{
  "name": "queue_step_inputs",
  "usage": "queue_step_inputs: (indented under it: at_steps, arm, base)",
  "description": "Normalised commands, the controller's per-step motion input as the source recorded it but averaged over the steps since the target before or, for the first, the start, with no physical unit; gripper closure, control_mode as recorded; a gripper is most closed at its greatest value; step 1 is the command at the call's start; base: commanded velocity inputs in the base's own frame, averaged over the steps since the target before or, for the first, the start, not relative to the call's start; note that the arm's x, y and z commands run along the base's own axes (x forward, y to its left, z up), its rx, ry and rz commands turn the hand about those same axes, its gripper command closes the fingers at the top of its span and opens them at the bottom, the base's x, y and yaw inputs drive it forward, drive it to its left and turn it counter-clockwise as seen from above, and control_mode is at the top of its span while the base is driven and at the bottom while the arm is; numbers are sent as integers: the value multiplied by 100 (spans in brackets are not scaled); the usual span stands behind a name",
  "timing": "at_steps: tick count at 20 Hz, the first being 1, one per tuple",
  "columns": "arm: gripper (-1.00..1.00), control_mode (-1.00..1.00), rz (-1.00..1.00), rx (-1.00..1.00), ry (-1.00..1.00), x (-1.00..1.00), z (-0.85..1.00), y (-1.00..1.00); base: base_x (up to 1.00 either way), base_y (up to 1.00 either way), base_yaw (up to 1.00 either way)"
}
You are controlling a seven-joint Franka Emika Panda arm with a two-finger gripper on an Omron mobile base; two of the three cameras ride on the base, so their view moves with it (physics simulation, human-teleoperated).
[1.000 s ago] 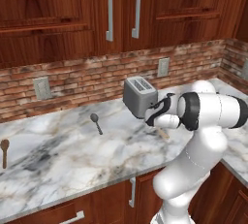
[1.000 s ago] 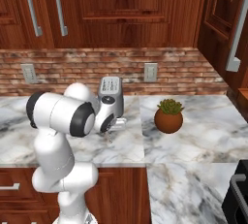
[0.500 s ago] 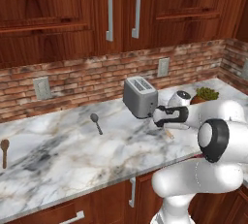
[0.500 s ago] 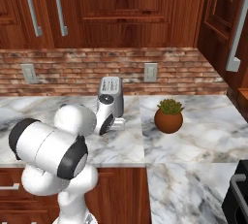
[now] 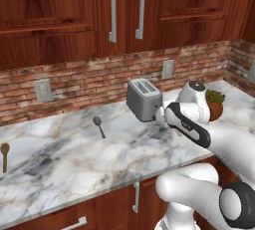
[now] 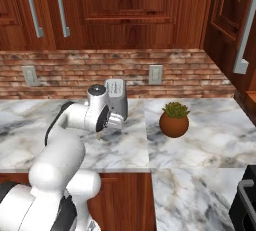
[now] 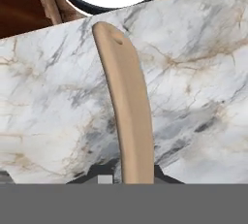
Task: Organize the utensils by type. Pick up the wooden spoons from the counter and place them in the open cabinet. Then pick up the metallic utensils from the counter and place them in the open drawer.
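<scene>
While veined marble counter (image 7: 203, 72) spreads below, gripper (image 7: 130, 177) pinches smooth tan spoon (image 7: 127, 111).

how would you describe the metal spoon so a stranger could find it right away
On the marble counter, look left of the toaster, below the brick wall. The metal spoon lies flat there alone, dark grey and thin-handled, unlike the brown wooden spoon at the counter's far left.

No legible txt, labels or nos. anywhere.
</scene>
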Motion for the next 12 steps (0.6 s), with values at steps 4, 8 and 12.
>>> queue_step_inputs:
  at_steps: [4, 8, 12]
  arm:
    - [100, -100, -26, 24, 0, -70, 68, 0]
    - [100, -100, -13, 24, 0, -62, 57, 11]
    - [100, -100, -2, 16, 0, -50, 57, 29]
  base:
    - [0, 0, 0]
    - [0, 0, 0]
    - [0, 0, 0]
